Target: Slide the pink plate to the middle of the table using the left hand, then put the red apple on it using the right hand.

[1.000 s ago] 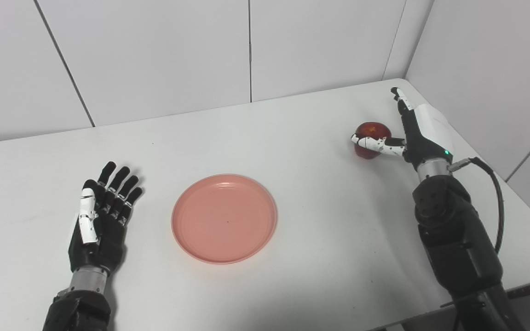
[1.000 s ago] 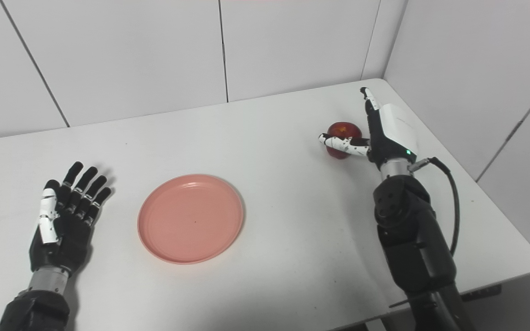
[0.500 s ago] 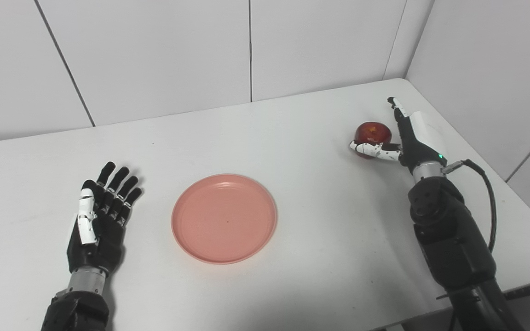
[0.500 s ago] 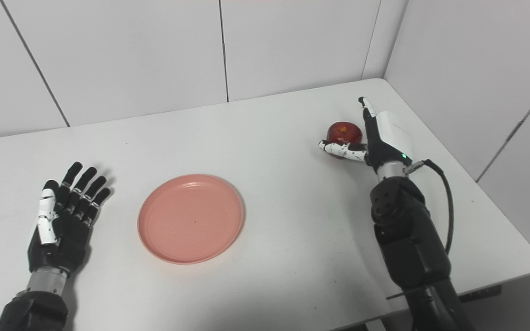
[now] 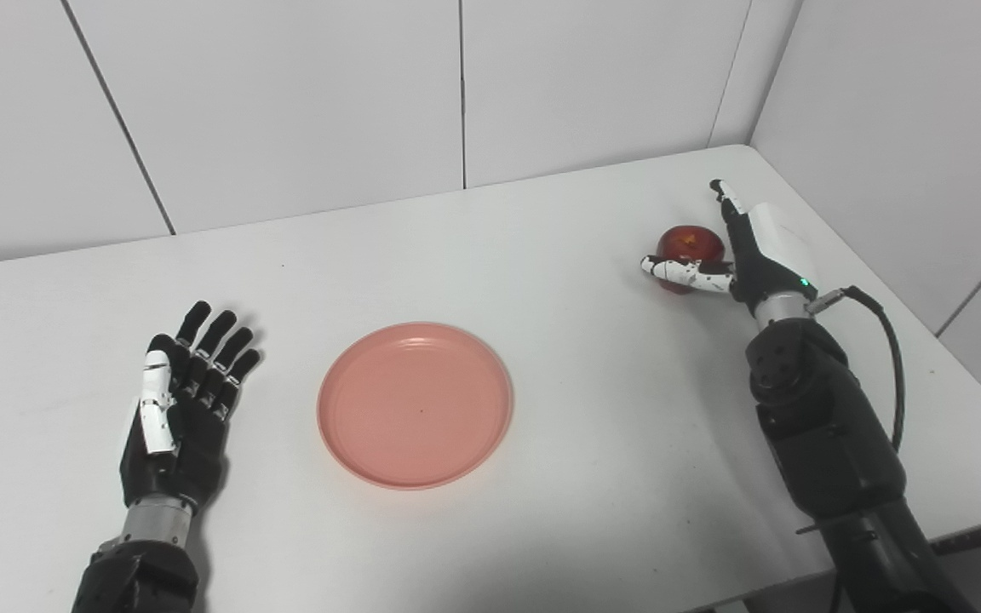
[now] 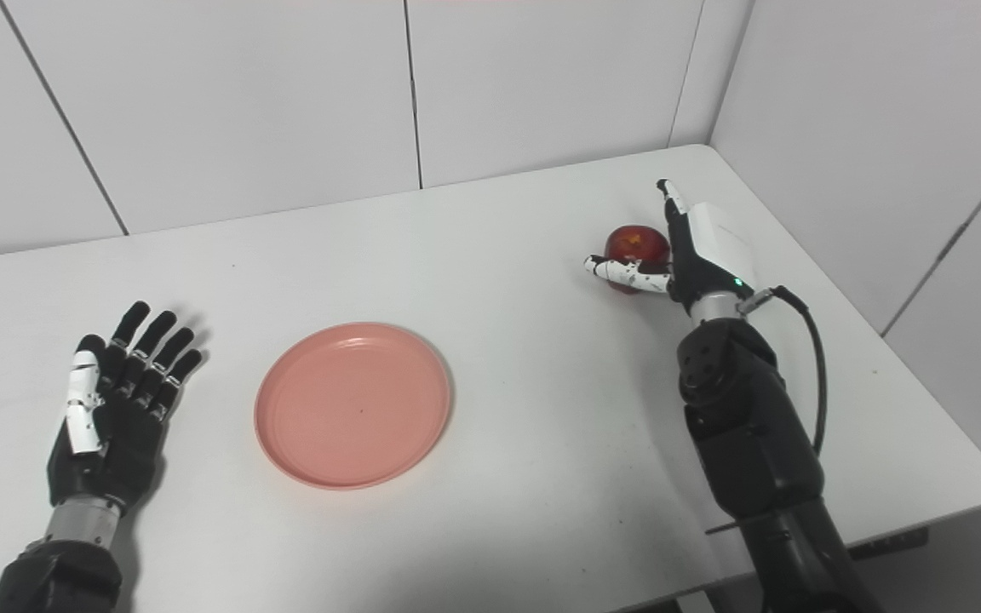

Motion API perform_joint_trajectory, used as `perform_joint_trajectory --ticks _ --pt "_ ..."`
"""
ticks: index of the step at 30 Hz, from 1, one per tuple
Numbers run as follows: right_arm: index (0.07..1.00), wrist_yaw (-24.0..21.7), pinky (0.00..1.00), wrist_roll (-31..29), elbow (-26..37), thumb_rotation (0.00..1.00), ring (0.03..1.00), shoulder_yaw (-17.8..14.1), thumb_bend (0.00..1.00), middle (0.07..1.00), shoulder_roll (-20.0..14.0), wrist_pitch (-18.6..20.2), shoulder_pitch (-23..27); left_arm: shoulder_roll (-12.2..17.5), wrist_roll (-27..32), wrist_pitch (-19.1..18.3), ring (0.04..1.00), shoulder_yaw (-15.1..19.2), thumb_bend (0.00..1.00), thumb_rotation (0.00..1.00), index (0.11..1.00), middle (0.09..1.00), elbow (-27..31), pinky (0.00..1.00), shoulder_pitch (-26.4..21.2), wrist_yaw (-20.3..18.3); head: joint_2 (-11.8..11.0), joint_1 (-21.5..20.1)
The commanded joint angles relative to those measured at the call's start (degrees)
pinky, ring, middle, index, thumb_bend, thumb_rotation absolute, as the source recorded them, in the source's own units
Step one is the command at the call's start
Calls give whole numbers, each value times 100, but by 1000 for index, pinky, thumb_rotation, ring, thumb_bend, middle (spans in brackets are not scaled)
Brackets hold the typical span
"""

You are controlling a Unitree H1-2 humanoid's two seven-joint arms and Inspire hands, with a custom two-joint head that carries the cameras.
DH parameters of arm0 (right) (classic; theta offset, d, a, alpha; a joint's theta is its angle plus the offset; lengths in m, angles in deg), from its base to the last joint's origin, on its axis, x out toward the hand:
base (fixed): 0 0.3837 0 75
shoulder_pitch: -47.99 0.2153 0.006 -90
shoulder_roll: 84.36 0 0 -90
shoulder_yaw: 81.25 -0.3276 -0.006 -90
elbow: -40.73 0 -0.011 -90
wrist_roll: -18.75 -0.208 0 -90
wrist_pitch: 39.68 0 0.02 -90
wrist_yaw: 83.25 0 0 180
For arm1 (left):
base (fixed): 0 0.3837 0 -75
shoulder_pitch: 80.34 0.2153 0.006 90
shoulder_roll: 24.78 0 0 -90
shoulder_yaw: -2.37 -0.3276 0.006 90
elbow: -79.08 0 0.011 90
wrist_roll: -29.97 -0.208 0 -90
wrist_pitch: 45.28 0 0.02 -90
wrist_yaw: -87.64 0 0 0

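With the plate (image 5: 415,404) at frame centre and the left hand (image 5: 180,400) flat and spread at lower left, we close the right hand (image 5: 742,255), now apart around the apple (image 5: 692,244) at upper right, evenly before lifting.

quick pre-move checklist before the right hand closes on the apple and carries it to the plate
1. Pink plate near the middle of the table: ok.
2. Plate empty, ready to receive: ok.
3. Left hand open, flat on the table, apart from the plate: ok.
4. Right hand at the red apple, thumb in front, fingers to the right: ok.
5. Right hand closed on the apple: not ok, fingers are extended.
6. Apple lifted off the table: not yet.
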Motion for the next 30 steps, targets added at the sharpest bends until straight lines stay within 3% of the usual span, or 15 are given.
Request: perform_joint_trajectory --ticks 1,30 --pt "928 160 730 34 32 555 857 -29 1000 912 -143 1 291 46 9 -230 887 18 362 1000 901 901 -117 899 111 52 9 5" --pt "907 430 771 -425 -333 478 874 214 1000 909 -234 -127 429 51 -5 -228 887 18 360 1000 899 901 -72 898 135 51 62 36"
